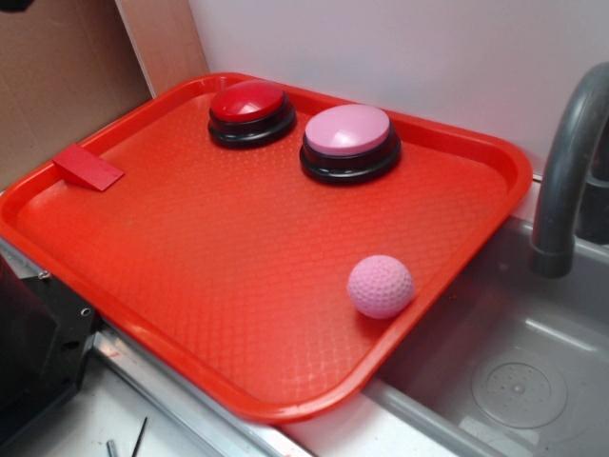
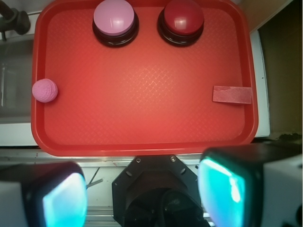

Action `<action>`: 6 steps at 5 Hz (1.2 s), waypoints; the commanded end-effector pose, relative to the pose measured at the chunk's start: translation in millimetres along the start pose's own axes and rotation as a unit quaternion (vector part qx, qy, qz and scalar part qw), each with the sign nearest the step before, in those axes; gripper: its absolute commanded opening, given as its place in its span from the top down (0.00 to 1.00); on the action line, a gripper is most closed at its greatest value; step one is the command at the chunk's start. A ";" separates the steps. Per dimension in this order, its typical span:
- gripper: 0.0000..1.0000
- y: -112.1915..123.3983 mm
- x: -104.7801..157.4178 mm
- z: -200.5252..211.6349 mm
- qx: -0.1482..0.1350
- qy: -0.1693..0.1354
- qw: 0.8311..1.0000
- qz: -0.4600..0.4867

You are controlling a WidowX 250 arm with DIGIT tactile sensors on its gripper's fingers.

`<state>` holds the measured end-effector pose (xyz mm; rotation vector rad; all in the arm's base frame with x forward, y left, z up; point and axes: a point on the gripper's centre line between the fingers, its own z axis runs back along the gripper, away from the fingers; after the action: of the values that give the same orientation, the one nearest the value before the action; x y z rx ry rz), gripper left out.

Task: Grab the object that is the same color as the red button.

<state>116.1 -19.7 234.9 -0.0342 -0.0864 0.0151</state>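
Hovering gripper [image 2: 142, 198] high, jaws spread, I see wedge [image 2: 232, 94] matches red button [image 2: 181, 18]; lies alone near tray [image 2: 142, 142] edge, easy pick.

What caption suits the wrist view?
Open gripper above red tray holding two buttons, a pink ball and red wedge block.

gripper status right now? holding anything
gripper: open, holding nothing; its fingers are spread wide high above the tray, apart from the small red wedge block.
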 end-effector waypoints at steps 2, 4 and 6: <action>0.00 51.2 4.7 -34.4 0.027 0.057 0.990 0.123; 0.00 136.8 58.0 -44.9 0.107 0.041 0.926 0.360; 0.00 136.8 58.0 -44.9 0.107 0.041 0.926 0.360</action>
<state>180.2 109.9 175.2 0.1450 0.0691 0.7525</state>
